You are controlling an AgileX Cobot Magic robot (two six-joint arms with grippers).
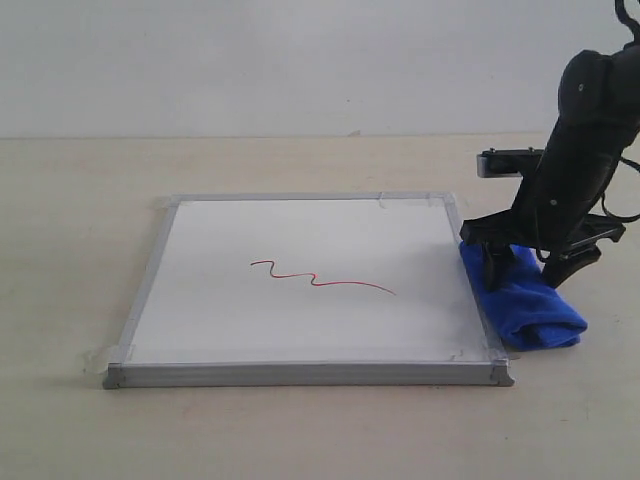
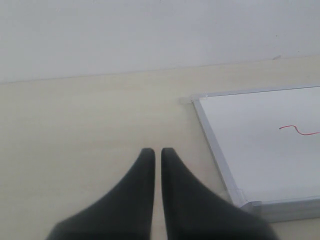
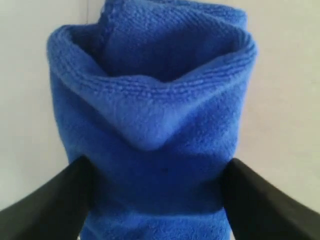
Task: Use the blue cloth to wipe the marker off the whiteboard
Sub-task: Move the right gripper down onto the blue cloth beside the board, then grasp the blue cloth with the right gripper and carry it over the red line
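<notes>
So far nothing has been wiped: the red marker squiggle [image 1: 320,277] sits whole on the whiteboard [image 1: 300,335], and no smear shows anywhere on the white surface. Your right claw [image 1: 520,275] is down on the blue cloth [image 1: 535,310], which lies bunched on the tabletop [image 1: 80,220] directly under the claw and touching the board's frame on the claw's inner side. From the right wrist, the claw's fingers [image 3: 60,205] stand at both flanks of the rolled cloth [image 3: 150,100], still open and closing, so you can't yet take it as clamped on the cloth. The cloth does not yet look lifted.

Your left claw [image 2: 157,155] hangs over bare tabletop with its fingers together and nothing between them. The board's corner is near it and the squiggle's end [image 2: 295,130] lies beyond that.

I'd judge the grasp as nearly done. What is left after it is the carry inward from the right claw onto the board and the rubbing across the whole line, which lies well apart from the cloth.
</notes>
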